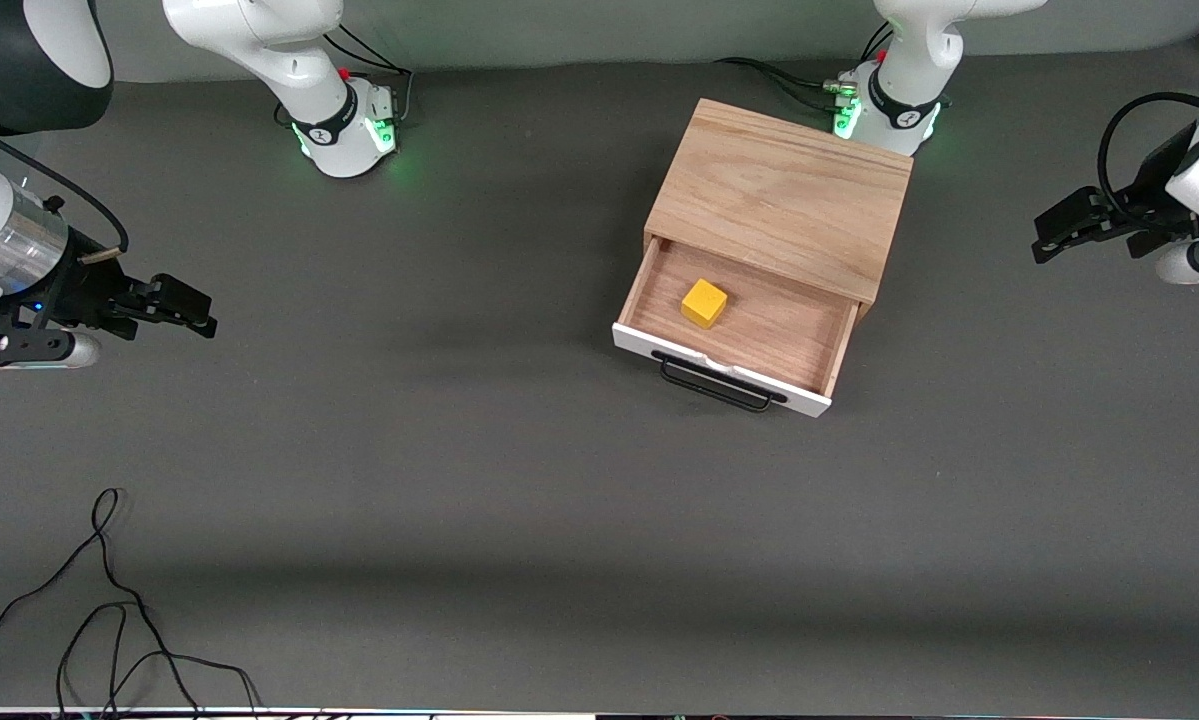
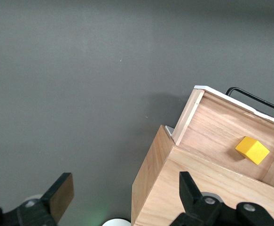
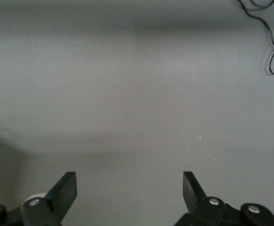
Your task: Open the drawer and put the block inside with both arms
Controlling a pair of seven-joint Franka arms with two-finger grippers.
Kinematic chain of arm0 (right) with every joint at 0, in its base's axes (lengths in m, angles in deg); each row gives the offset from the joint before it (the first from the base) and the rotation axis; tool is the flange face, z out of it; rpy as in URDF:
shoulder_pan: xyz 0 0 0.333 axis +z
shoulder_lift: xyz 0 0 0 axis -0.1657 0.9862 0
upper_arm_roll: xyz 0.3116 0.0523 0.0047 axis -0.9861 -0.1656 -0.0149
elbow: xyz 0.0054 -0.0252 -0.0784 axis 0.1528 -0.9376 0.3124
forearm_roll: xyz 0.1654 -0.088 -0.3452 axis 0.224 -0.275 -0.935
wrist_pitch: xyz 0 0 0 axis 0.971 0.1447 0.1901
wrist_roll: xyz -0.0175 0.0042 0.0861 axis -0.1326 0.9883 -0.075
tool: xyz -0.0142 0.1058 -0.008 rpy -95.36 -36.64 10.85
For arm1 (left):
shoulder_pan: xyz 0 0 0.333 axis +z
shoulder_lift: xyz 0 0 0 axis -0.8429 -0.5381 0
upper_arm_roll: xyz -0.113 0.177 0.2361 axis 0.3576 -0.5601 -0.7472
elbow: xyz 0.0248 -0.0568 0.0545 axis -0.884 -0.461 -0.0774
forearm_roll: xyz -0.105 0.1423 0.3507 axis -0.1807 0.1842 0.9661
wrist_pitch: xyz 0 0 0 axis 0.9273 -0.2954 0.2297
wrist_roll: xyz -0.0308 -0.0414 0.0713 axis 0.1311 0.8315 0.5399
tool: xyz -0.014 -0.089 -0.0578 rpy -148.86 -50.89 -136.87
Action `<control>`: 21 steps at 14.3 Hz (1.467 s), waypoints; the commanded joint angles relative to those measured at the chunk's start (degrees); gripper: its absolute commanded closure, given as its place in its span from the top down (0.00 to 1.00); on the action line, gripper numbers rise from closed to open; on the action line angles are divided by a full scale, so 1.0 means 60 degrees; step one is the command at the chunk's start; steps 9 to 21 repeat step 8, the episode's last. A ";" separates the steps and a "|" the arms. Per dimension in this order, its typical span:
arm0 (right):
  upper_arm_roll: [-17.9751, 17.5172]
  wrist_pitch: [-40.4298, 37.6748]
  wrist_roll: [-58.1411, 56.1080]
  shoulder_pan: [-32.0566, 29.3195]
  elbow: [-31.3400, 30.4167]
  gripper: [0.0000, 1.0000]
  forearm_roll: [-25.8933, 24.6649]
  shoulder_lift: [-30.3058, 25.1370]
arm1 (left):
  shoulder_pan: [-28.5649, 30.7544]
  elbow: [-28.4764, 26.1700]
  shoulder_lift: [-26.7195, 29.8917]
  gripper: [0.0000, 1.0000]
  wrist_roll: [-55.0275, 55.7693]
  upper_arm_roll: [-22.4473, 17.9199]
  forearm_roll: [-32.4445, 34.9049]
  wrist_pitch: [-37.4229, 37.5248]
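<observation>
The surface (image 1: 459, 480) carries an oak box (image 1: 784, 195) whose drawer (image 1: 734, 330) stands pulled out, the block (image 1: 704, 303) lying inside. The left hand (image 1: 1049, 235) and right hand (image 1: 194, 310) hover released at their own ends.

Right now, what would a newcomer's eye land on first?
The yellow block lying in the open drawer, which is pulled out of the oak box toward the front camera's side of the table. Both arms wait apart from it: the left gripper and the right gripper are open and empty, each over bare table at its own end. A loose black cable lies nearest the front camera.
</observation>
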 commanded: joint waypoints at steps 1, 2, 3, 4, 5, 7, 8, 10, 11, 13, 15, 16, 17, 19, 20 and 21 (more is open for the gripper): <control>0.0118 -0.0568 -0.0170 0.0122 -0.0001 1.00 -0.0097 -0.0107 | -0.0018 -0.0224 0.0242 1.00 -0.0170 -0.0034 0.0065 0.0022; 0.0118 -0.0672 -0.0169 0.0122 -0.0001 1.00 -0.0097 -0.0122 | -0.0018 -0.0224 0.0242 1.00 -0.0170 -0.0034 0.0065 0.0022; 0.0162 -0.0673 -0.0227 0.0093 0.0013 1.00 -0.0097 -0.0136 | -0.0018 -0.0224 0.0242 1.00 -0.0170 -0.0034 0.0065 0.0022; 0.0321 -0.0673 -0.0155 0.0049 0.0202 1.00 -0.0083 -0.0078 | -0.0018 -0.0224 0.0242 1.00 -0.0170 -0.0034 0.0080 0.0022; 0.0323 -0.0716 -0.0111 0.0048 0.0320 1.00 -0.0097 -0.0049 | -0.0018 -0.0224 0.0242 1.00 -0.0170 -0.0034 0.0066 0.0022; 0.0338 -0.0790 -0.0140 0.0034 0.0423 1.00 -0.0112 -0.0019 | -0.0018 -0.0224 0.0242 1.00 -0.0170 -0.0034 0.0065 0.0022; 0.0338 -0.0790 -0.0140 0.0034 0.0438 1.00 -0.0112 -0.0005 | -0.0018 -0.0224 0.0242 1.00 -0.0170 -0.0020 0.0065 0.0022; 0.0338 -0.0790 -0.0140 0.0034 0.0438 1.00 -0.0112 -0.0005 | -0.0018 -0.0224 0.0242 1.00 -0.0170 -0.0020 0.0065 0.0022; 0.0338 -0.0790 -0.0140 0.0034 0.0438 1.00 -0.0112 -0.0005 | -0.0018 -0.0224 0.0242 1.00 -0.0170 -0.0020 0.0065 0.0022; 0.0338 -0.0790 -0.0140 0.0034 0.0438 1.00 -0.0112 -0.0005 | -0.0018 -0.0224 0.0242 1.00 -0.0170 -0.0020 0.0065 0.0022; 0.0338 -0.0790 -0.0140 0.0034 0.0438 1.00 -0.0112 -0.0005 | -0.0018 -0.0224 0.0242 1.00 -0.0170 -0.0020 0.0065 0.0022; 0.0338 -0.0790 -0.0140 0.0034 0.0438 1.00 -0.0112 -0.0005 | -0.0018 -0.0224 0.0242 1.00 -0.0170 -0.0020 0.0065 0.0022; 0.0338 -0.0790 -0.0140 0.0034 0.0438 1.00 -0.0112 -0.0005 | -0.0018 -0.0224 0.0242 1.00 -0.0170 -0.0020 0.0065 0.0022; 0.0338 -0.0790 -0.0140 0.0034 0.0438 1.00 -0.0112 -0.0005 | -0.0018 -0.0224 0.0242 1.00 -0.0170 -0.0020 0.0065 0.0022; 0.0338 -0.0790 -0.0140 0.0034 0.0438 1.00 -0.0112 -0.0005 | -0.0018 -0.0224 0.0242 1.00 -0.0170 -0.0020 0.0065 0.0022; 0.0338 -0.0790 -0.0140 0.0034 0.0438 1.00 -0.0112 -0.0005 | -0.0018 -0.0224 0.0242 1.00 -0.0170 -0.0020 0.0065 0.0022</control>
